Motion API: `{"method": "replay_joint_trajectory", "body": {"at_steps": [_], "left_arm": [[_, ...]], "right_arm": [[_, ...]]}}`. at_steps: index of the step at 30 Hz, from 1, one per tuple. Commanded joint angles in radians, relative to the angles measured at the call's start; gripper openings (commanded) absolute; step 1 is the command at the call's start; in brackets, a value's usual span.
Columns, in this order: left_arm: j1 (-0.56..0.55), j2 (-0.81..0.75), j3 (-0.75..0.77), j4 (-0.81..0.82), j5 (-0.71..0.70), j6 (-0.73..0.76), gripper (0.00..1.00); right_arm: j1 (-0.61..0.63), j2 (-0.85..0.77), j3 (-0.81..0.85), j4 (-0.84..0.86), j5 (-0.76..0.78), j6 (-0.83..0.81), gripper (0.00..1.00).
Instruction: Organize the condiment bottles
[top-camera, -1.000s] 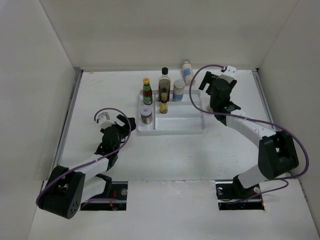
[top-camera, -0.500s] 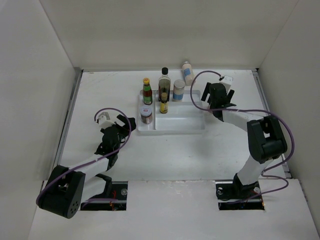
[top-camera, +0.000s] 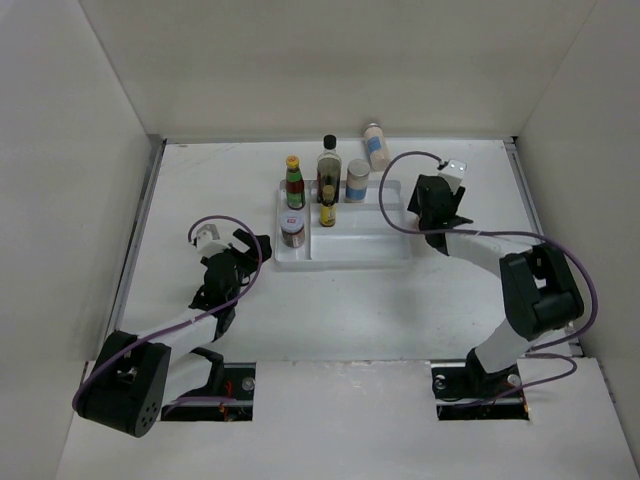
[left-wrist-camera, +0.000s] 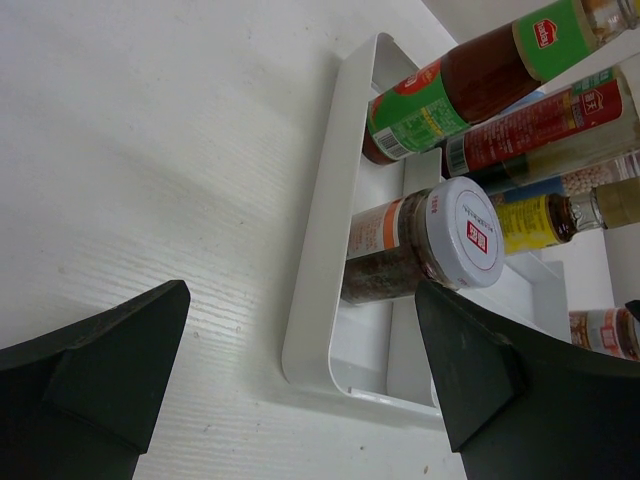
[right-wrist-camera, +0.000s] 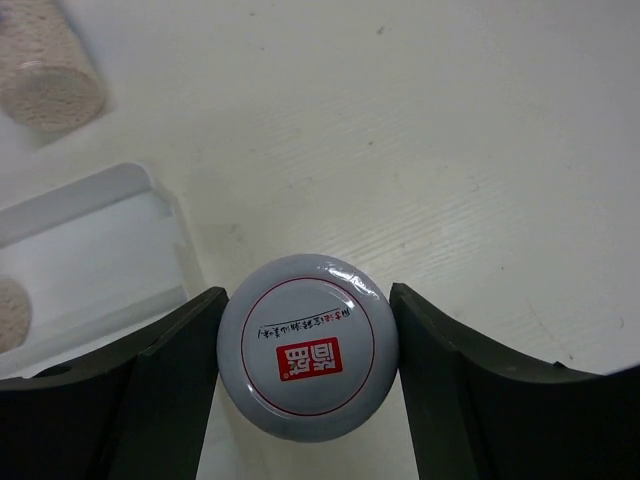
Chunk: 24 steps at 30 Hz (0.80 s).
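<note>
My right gripper (top-camera: 433, 207) is shut on a short jar with a white, red-logo lid (right-wrist-camera: 308, 362), just off the right end of the white tray (top-camera: 360, 250). In the top view my gripper hides this jar. The tray holds a yellow-capped red sauce bottle (top-camera: 294, 182), a tall dark black-capped bottle (top-camera: 328, 165), a small yellow-capped dark bottle (top-camera: 328, 207), a pale shaker (top-camera: 357, 181) and a short jar (top-camera: 292, 232). Another pale shaker (top-camera: 375, 146) lies behind the tray. My left gripper (top-camera: 236, 262) is open and empty, left of the tray.
In the left wrist view the tray's left rim (left-wrist-camera: 320, 260) lies ahead of my open gripper (left-wrist-camera: 300, 400), with the short jar (left-wrist-camera: 420, 245) and the red sauce bottle (left-wrist-camera: 450, 90) behind it. White walls enclose the table on three sides.
My right arm has folded down and its gripper has shifted slightly toward me beside the tray's right end. My left arm has not moved.
</note>
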Motion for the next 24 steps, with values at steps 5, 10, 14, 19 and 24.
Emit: {"method": "replay_joint_trajectory", "body": {"at_steps": [5, 10, 14, 19, 24], "left_arm": [[0.005, -0.016, 0.005, 0.055, 0.0, -0.008, 1.0], [0.015, -0.034, -0.001, 0.048, 0.003, -0.008, 1.0], [0.015, -0.025, 0.0, 0.048, 0.006, -0.008, 1.0], [0.01, -0.024, 0.0, 0.052, 0.0, -0.008, 1.0], [0.001, -0.004, 0.009, 0.055, 0.005, -0.01, 1.0]], "right_arm": [[0.221, -0.061, 0.106, 0.153, -0.026, -0.044, 0.52], [0.323, 0.057, 0.216, 0.153, -0.072, -0.041, 0.52], [0.349, 0.076, 0.258, 0.144, -0.039, -0.076, 0.52], [0.291, -0.025, 0.152, 0.15, 0.037, -0.099, 0.52], [0.171, -0.14, 0.005, 0.135, 0.077, -0.067, 0.52]]}}
